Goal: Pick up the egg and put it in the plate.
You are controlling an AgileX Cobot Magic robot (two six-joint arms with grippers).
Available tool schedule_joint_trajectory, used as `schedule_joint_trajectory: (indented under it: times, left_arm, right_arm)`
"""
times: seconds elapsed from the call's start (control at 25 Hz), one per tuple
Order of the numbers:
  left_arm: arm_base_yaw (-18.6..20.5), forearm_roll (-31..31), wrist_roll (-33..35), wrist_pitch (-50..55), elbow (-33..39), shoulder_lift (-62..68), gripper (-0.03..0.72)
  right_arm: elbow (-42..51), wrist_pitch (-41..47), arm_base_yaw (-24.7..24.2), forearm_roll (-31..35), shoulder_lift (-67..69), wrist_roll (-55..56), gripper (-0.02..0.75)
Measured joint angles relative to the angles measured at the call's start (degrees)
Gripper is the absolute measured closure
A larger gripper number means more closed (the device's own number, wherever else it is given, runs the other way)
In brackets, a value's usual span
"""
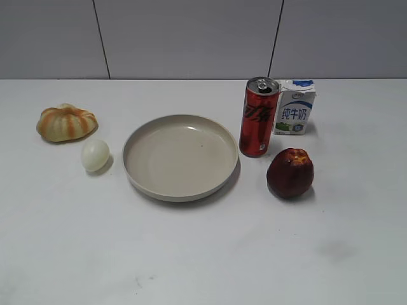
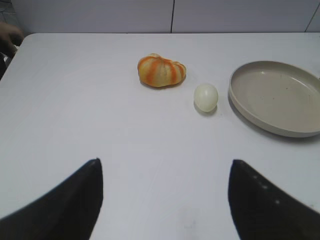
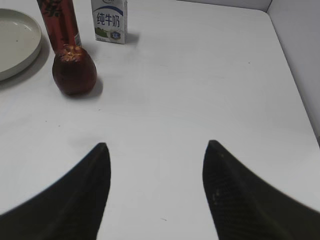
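1. Left gripper [image 2: 165, 200] — nearest item in the left wrist view; jaws spread wide, nothing between them, hanging over bare table [image 1: 203, 254] well short of the egg.
2. Right gripper [image 3: 156, 190] — jaws likewise wide and empty, over open table on the right side; no part in the task as things lie.
3. Peach-like dark red fruit [image 1: 290, 172] — right of the plate, near the can.
4. Egg [image 1: 95, 155] — small, pale, lying on the table just beside the plate's left rim, apart from it; the wrist view shows it ahead and slightly right of the left gripper's centre line.
5. Plate [image 1: 137, 171] — large, beige, nothing in it, at table centre.
6. Pumpkin-shaped item [image 1: 66, 122] — orange and cream, behind and left of the egg, near but not touching.
7. Red can [image 1: 258, 117] and milk carton [image 1: 295, 107] — upright, at the plate's far right.
8. Step in hand: approach, not yet begun. Next move, as judged — left arm forward and down over the egg, jaws kept wide, closing gently since the egg may roll.
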Motion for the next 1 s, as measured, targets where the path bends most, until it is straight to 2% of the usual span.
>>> schedule_joint_trajectory:
  times: [0.64, 0.8, 1.0]
  left_arm:
    - [0.0, 0.2, 0.2, -0.5, -0.1, 1.7, 0.112]
    - [0.0, -0.2, 0.8, -3.1, -0.9, 10.4, 0.112]
    - [0.0, -4.6, 0.9, -14.2, -1.6, 28.4, 0.112]
  right_arm:
    - [0.0, 0.0, 0.0, 0.0, 0.0, 0.0, 0.29]
    - [0.0, 0.0, 0.0, 0.0, 0.0, 0.0, 0.29]
    - [0.0, 0.0, 0.0, 0.0, 0.0, 0.0, 0.29]
